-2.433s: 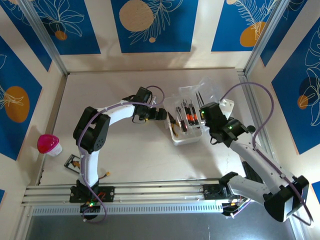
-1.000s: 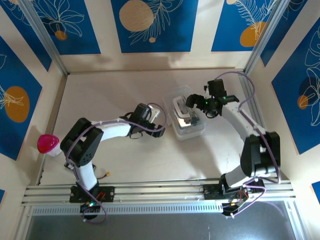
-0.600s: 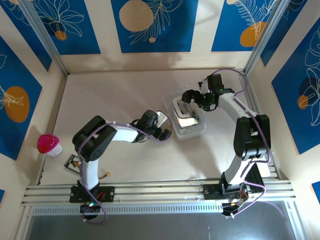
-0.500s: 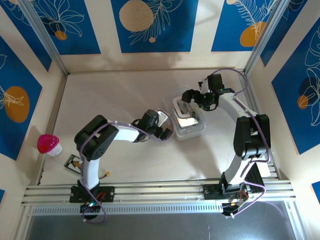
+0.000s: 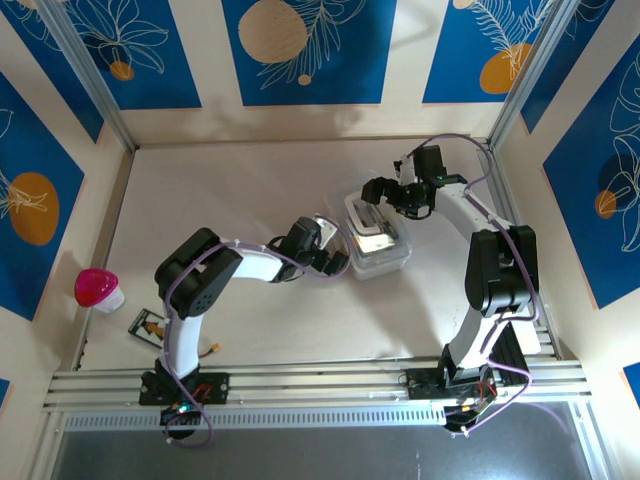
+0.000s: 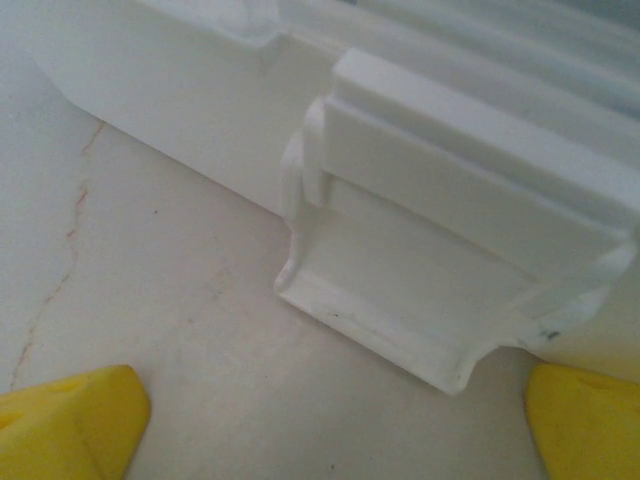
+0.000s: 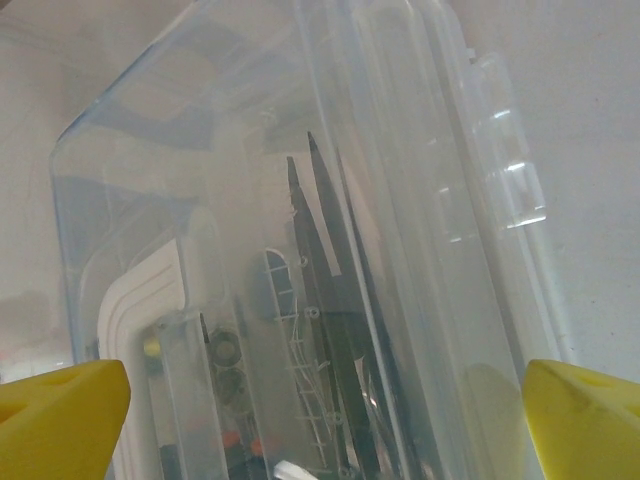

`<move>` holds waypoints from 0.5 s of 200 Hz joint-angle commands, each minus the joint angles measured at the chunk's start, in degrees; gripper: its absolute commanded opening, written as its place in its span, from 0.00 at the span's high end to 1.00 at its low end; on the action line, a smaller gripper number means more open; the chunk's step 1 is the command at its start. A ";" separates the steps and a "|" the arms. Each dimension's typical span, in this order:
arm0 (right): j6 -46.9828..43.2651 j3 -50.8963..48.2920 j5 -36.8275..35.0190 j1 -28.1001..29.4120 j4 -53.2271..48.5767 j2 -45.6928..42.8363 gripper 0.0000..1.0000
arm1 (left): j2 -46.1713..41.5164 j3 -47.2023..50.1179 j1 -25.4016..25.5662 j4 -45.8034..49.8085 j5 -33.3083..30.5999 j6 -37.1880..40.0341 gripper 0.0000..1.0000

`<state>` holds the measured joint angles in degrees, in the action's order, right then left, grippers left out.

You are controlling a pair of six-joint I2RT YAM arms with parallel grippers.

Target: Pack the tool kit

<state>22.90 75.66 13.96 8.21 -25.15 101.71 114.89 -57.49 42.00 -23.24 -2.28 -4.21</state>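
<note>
The tool kit [image 5: 375, 240] sits on the bench [image 5: 230, 190], its clear lid, open moments ago, now down over the tools [image 7: 320, 330], so packing looks nearly done, though the latch [image 6: 450, 270] may not have caught. The left claw [image 5: 335, 262] gapes empty just beside that latch, the right claw [image 5: 378, 190] likewise at the case's far end; pink ball [image 5: 97, 288] and black card [image 5: 146, 324] lie well apart, blocking nothing

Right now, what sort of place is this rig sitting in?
Probably a lab robot cell: a white table walled by blue leaf-print panels, the left arm and right arm bolted to an aluminium rail, a clear tool kit staged between them.
</note>
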 commanded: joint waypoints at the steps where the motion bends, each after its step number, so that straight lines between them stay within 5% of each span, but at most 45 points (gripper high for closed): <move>1: -0.86 1.24 6.06 2.15 -0.74 0.92 0.01 | 1.16 0.23 -3.44 2.51 -8.30 -6.03 0.00; 100: -1.47 -0.01 8.37 3.15 -0.08 2.20 0.01 | -7.11 3.26 -3.59 7.75 -13.31 -4.93 0.00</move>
<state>22.06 75.77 16.88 10.04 -24.21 102.56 110.45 -54.92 39.51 -18.33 -10.70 -8.71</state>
